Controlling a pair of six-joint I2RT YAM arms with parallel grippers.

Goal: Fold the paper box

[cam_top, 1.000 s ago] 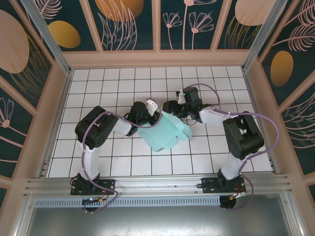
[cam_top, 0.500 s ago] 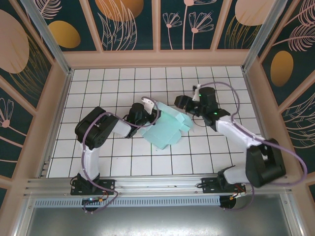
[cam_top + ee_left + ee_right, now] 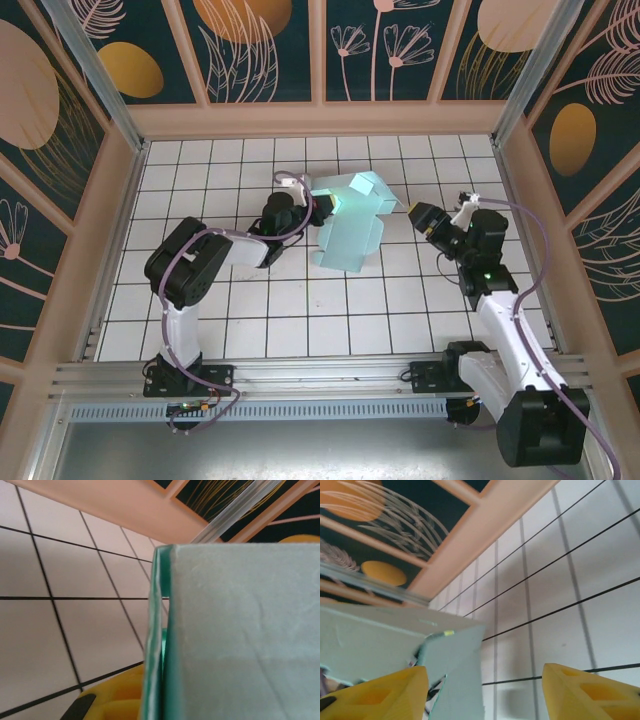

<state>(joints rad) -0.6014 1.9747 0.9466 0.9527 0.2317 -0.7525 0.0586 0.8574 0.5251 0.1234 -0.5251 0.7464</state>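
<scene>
We see the left gripper (image 3: 316, 206) pinching 1 edge of the paper box (image 3: 352, 225), tilted up mid-table, right gripper (image 3: 420, 219) spread nearby; that lone pinch may let the card sag or slip.

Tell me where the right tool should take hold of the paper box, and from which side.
Probably the free flap on the right edge of the paper box, coming in from the right. The left tool is shut on the opposite edge, and that thin flap juts toward the open right tool.
</scene>
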